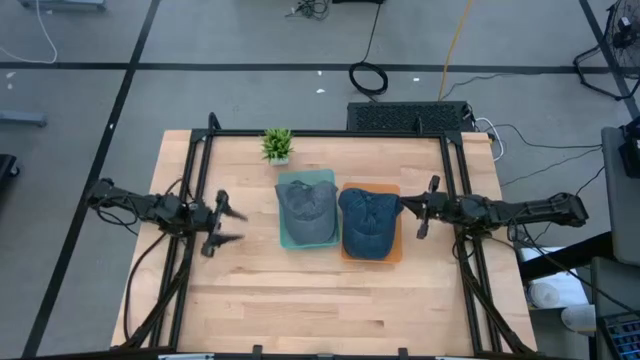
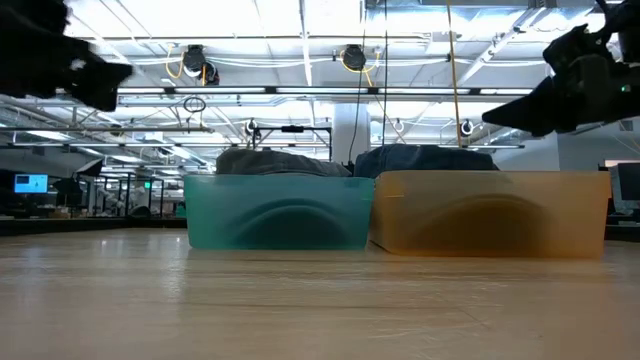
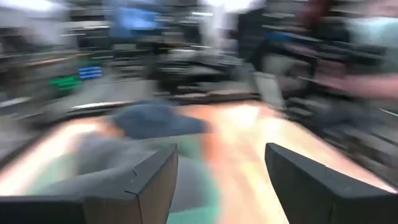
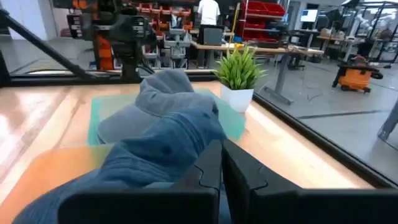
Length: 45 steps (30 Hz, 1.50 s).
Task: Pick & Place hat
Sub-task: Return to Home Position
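Blue cap sits in the orange bin, mid-table, filling it; its crown rises above the rim in the low view. A grey cap lies in the teal bin, which touches the orange one on its left side. No caps are loose on the table. A potted plant stands behind the bins.

Right gripper: fingers pressed together, holding nothing, raised just beside the orange bin's right edge. The cap lies straight ahead of it toward table centre, its length apparently front-to-back, crosswise to the arm's reach. This is the nearer arm.

Left gripper: fingers spread, empty, apart from the teal bin on the left side.

Judgement: placing looks done. The right arm's way home is straight back, away from the bin, with nothing between
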Motion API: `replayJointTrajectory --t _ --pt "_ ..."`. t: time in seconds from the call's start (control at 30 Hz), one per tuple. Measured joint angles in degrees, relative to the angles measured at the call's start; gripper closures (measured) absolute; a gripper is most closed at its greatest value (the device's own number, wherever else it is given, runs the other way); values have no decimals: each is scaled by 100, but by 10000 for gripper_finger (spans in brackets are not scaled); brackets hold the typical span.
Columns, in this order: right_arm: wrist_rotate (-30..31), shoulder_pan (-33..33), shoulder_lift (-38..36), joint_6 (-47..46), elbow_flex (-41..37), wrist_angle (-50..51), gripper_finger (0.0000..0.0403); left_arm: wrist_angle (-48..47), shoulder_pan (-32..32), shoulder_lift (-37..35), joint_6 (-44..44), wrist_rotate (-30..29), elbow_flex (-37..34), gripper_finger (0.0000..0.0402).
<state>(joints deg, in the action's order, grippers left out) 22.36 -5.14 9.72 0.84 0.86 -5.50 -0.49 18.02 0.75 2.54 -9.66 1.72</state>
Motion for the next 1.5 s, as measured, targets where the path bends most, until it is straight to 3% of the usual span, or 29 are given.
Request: replayJointTrajectory --t 0.07,0.13,0.43,0.63,0.87,1.5 --pt "-123 47 0 2 0 75 399 -111 2 4 199 852 4 151" --pt "-293 73 39 57 0 114 399 -116 14 40 272 1124 0 151" --pt "-458 69 414 107 0 173 399 -138 -155 595 -31 820 0 151" --pt "-456 69 593 -652 -2 182 399 -73 -350 863 -555 258 0 151" --pt "-452 69 611 -727 -2 186 399 19 -666 1014 -190 -360 0 151" --pt "-447 69 611 -725 -2 -138 399 101 -837 1167 -273 -392 -7 151"
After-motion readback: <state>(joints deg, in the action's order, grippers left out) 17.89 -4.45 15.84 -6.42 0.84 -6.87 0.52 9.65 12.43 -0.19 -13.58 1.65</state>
